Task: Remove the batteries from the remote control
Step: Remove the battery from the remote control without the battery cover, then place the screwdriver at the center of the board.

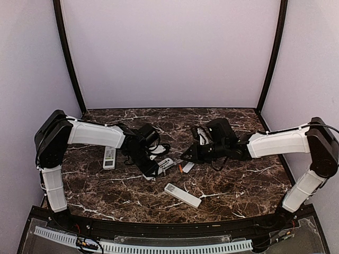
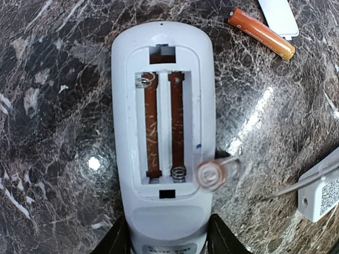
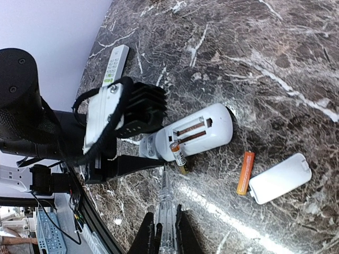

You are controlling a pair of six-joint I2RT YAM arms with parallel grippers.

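At table centre: remote (image 2: 161, 132) clamped bay-up, one battery out, one tipped at the rim.
Left gripper (image 2: 167, 244) pinches the remote's near end, apparently to steady it flat on the table (image 2: 53, 132) with the open bay facing up for access. The remote's long axis runs straight away from that gripper, toward the right arm. Both slots appear bare. Loose battery (image 2: 262, 33) lies flat just beside the cover (image 2: 278, 16), axis diagonal to the remote. Second battery (image 2: 214, 174) stands at the bay's rim by the spring end, axis steep, end up. Right gripper (image 3: 164, 235) is pressed together on a slim clear rod (image 3: 166, 201) aimed at that battery, probably as a pry.
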